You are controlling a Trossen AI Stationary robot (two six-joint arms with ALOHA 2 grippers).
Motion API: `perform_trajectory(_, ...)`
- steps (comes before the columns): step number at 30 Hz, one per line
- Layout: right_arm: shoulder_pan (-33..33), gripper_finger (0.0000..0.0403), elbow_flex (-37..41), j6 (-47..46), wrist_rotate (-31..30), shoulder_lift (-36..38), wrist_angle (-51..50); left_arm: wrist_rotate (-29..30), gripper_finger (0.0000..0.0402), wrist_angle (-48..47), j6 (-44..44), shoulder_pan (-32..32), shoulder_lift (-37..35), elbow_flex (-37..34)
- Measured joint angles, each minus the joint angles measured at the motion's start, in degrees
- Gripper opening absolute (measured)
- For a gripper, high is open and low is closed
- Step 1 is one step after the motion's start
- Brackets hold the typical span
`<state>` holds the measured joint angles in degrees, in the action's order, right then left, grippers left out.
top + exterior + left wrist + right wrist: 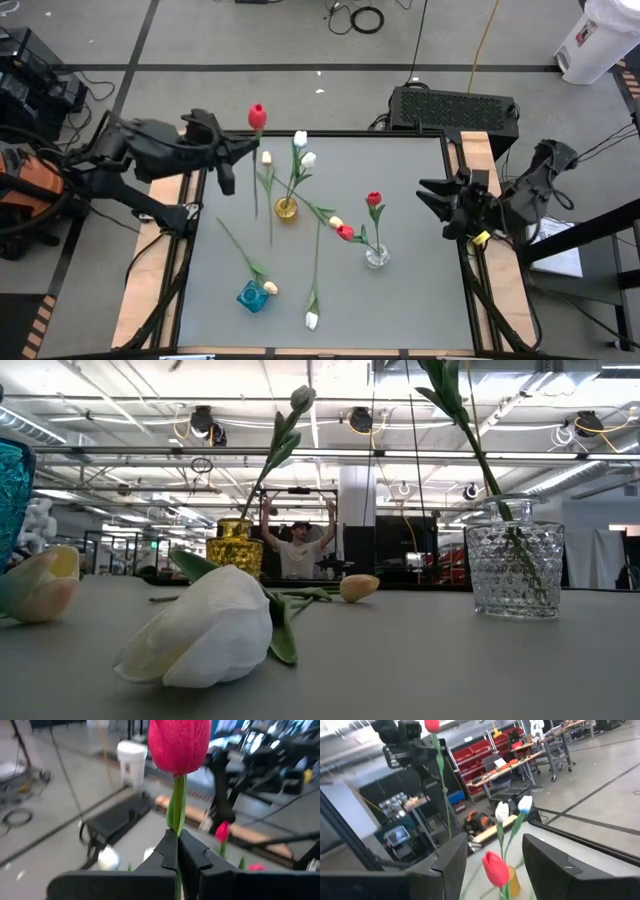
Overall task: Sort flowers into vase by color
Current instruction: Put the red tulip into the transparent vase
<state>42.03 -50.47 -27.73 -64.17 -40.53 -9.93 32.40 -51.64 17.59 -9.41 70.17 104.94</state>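
Note:
My left gripper [252, 143] is raised over the table's far left corner, shut on a red tulip [257, 116]. My right gripper [428, 198] waits open at the table's right edge, holding nothing. A gold vase [287, 210] holds two white tulips [300, 138]. Two red tulips stand in a clear glass vase [377, 256]. A stem with a pale yellow head [270, 288] rests at the blue vase [252, 296]. A yellow [335, 222] and a white tulip [312, 320] lie flat on the mat. My left gripper pinches the red tulip's green stem [176, 817] between its two fingers, just below the head [179, 745]. The fingers [167, 851] come nearly level from the table's left and lie across the stem. The flower stands upright, head above the fingers, the long stem [441, 775] hanging below.
Another pale yellow tulip [266, 158] lies near the gold vase. A black case [455, 108] sits behind the table's far edge. In the low view a person [298, 550] stands far behind the table with arms raised. Bare grey mat [410, 300] lies at the near right.

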Motion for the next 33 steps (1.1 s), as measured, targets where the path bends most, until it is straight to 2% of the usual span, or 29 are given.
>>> perform_trajectory(7,-2.1,0.0183,-6.4,8.6,2.9,-1.4,2.9,-0.4,0.0001,6.5,-6.3,0.0,0.1,0.3)
perform_trajectory(17,-5.4,0.0183,-23.9,27.8,5.8,-11.5,1.7,-4.2,0.0001,11.2,-8.0,0.1,3.3,0.3)
perform_trajectory(24,-8.2,0.0183,-31.9,30.0,10.7,-17.5,1.2,-5.8,0.0001,17.1,-10.3,0.1,5.0,0.3)
perform_trajectory(33,-11.8,0.0183,-33.4,27.5,15.1,-23.4,1.6,-6.9,0.0001,25.7,-15.3,0.1,5.2,0.3)
